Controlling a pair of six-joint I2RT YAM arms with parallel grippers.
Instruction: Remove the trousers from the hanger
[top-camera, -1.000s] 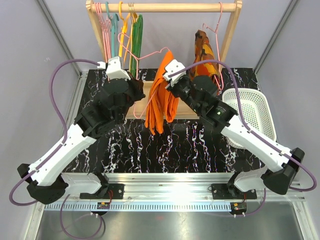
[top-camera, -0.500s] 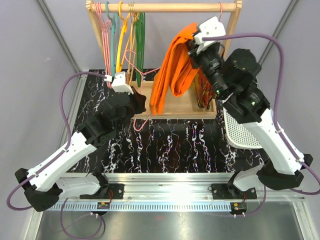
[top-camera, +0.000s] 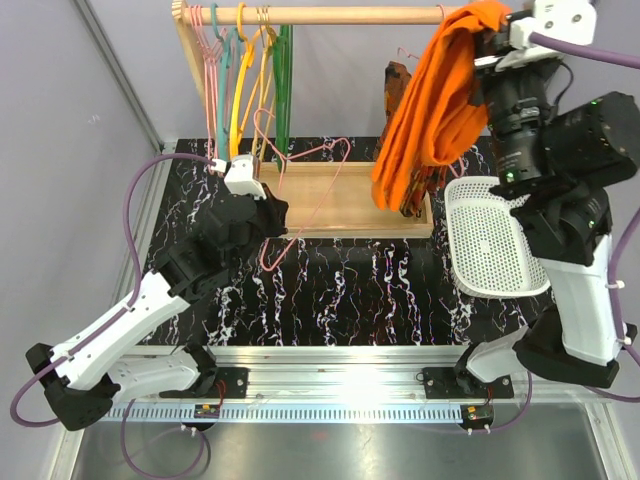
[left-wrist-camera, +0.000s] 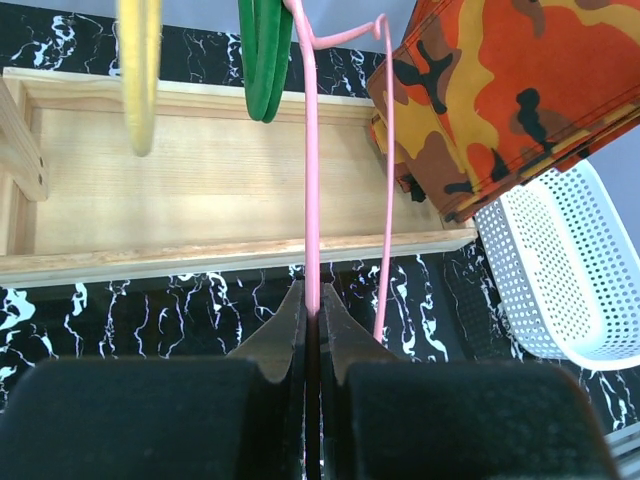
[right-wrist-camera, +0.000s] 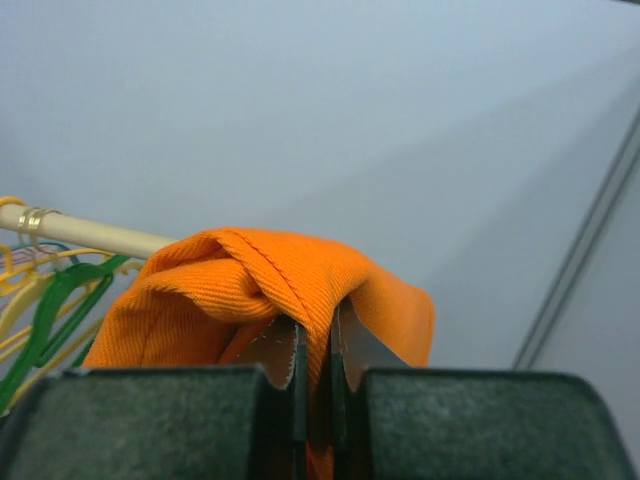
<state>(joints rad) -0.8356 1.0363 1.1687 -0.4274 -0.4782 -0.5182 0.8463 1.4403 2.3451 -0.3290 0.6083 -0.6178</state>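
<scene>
Trousers (top-camera: 440, 100) hang bunched from the right gripper (right-wrist-camera: 318, 338), its jaws pinched tight on a fold of the orange cloth, high at the far right beside the end of the wooden rail (top-camera: 350, 15); the hanger (left-wrist-camera: 311, 200) is well apart to the left, bare and tilted over the wooden base (top-camera: 330, 195); the left gripper (left-wrist-camera: 312, 305) clamps its pink wire.

Left end effector (left-wrist-camera: 312, 300) clamped, arm stretched low forward; right end effector (right-wrist-camera: 318, 335) clamped, arm upright, high.
</scene>
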